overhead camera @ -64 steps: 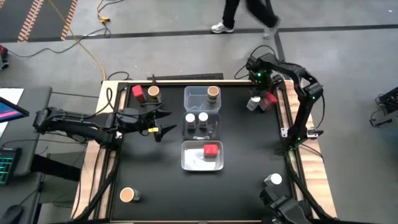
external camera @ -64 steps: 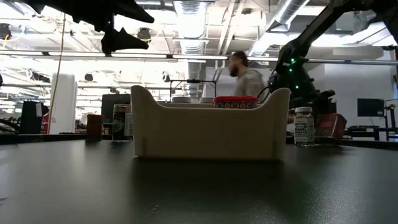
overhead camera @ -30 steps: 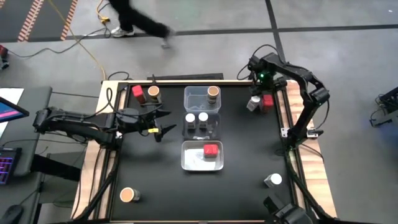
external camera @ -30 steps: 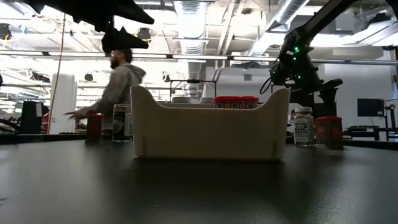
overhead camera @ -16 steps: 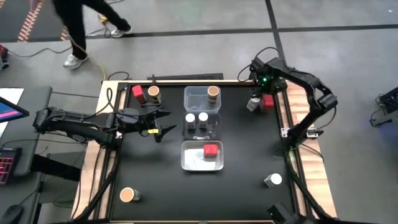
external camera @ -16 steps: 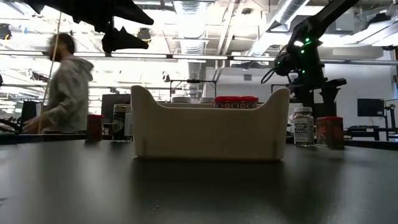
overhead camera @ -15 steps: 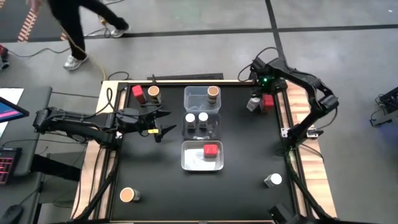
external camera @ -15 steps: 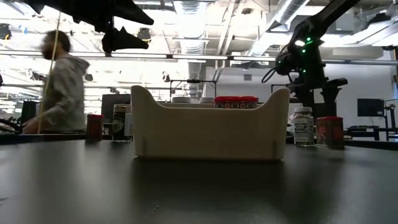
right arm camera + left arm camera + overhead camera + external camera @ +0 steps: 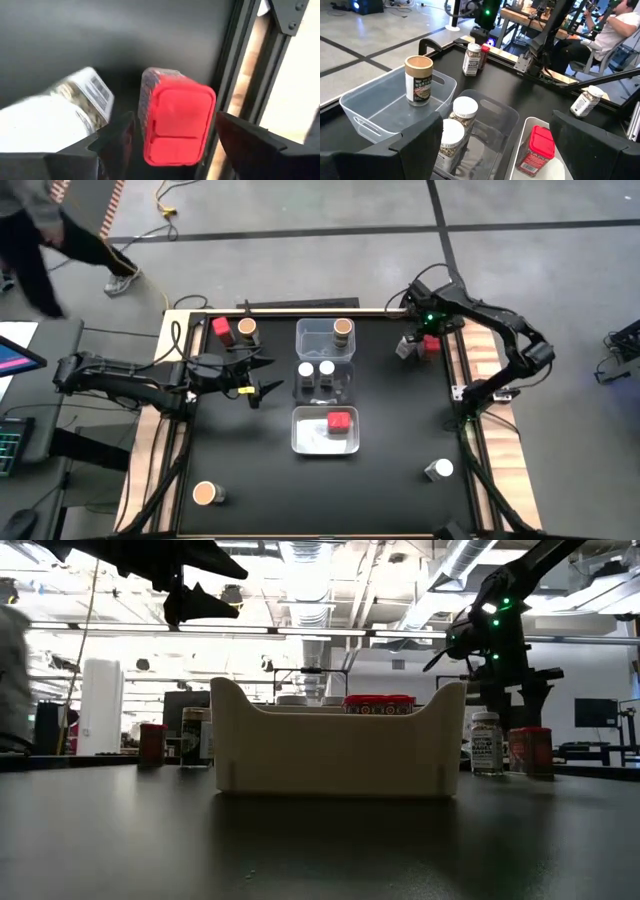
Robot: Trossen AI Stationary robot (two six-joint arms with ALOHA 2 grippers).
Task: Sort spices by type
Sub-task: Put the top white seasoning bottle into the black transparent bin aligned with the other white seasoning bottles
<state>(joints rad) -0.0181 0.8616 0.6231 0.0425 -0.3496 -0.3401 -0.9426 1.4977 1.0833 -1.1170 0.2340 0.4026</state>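
We count four jars already sorted into the three bins down the middle of the table: one tan-topped jar (image 9: 342,328) in the far bin (image 9: 310,333), two white-topped jars (image 9: 316,369) in the middle bin (image 9: 347,385), and one red-topped jar (image 9: 339,422) in the near bin (image 9: 305,440). Six are still loose, by our reckoning: a red jar (image 9: 221,328) and a tan jar (image 9: 246,329) side by side near the far left corner, a tan jar (image 9: 207,493) at the near left, a white jar (image 9: 439,470) at the near right, and a white-capped jar (image 9: 407,346) just beside a red square-topped jar (image 9: 431,343) by the far right edge. The right gripper (image 9: 172,150) hangs directly over that last red jar, its fingers spread to either side of the cap and clear of it, holding nothing. So we judge the job under half done, with this red jar the likely next pick. The left gripper (image 9: 262,376) waits left of the bins, jaws wide apart and empty.
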